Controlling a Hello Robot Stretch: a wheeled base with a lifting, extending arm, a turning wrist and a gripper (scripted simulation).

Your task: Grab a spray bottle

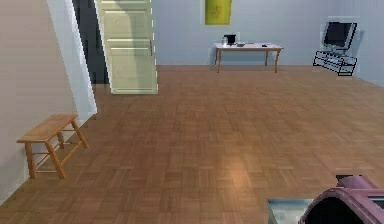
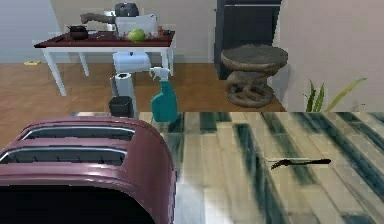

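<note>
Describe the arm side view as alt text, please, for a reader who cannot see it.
A teal spray bottle stands near the far edge of a striped wooden countertop, beside a maroon toaster, with a dark knife lying toward the picture's right. Beyond are a cluttered red-topped table and a carved round stool.

Maroon toaster (image 2: 85,160) near left on the striped counter (image 2: 230,150), dark knife (image 2: 298,163) lying well apart to its right; carved wooden stool (image 2: 250,75) beyond; in the forward view, low bench (image 1: 52,140) left, television (image 1: 338,36) far right.
</note>
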